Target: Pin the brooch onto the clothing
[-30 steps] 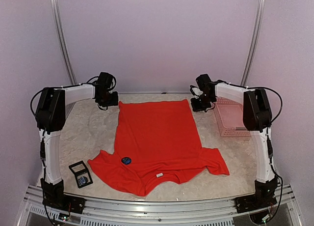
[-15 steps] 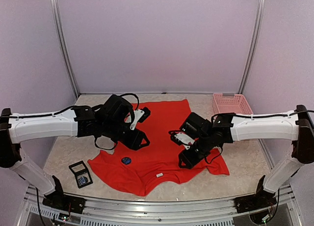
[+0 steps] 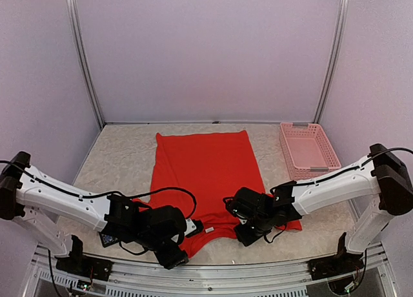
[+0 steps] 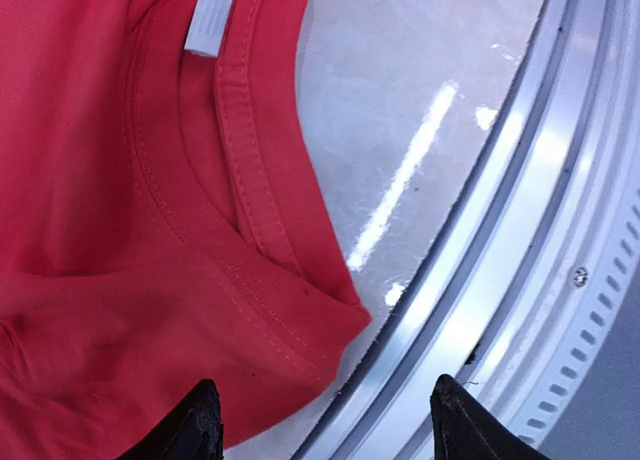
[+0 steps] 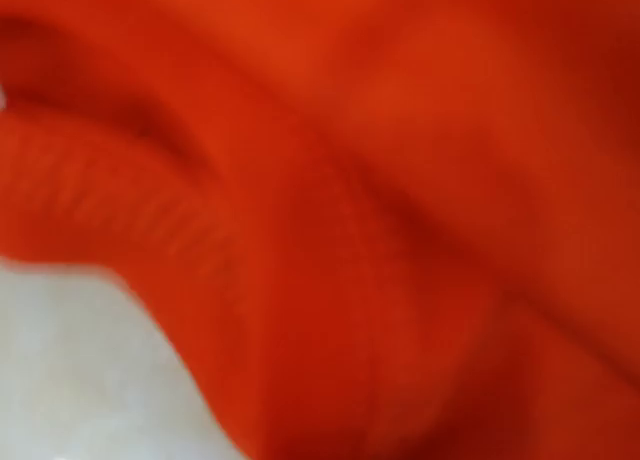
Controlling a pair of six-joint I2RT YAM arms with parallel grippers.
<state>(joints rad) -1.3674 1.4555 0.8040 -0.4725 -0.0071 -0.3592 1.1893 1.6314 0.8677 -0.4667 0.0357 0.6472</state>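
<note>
The red T-shirt (image 3: 206,168) lies mid-bench (image 3: 122,161), hem toward the far wall, neckline with white label (image 4: 210,18) at the near edge, one corner just beside the metal rail (image 4: 520,260). Bare bench lies to its left. The pink basket (image 3: 308,152) stands apart, far right. The left gripper (image 4: 325,425) hangs over that corner, jaws wide apart, holding nothing. The right gripper (image 3: 246,235) sits low at the neckline, just right of the label. Its wrist view is a red blur, so you cannot tell how its jaws stand. You cannot make out the brooch.
</note>
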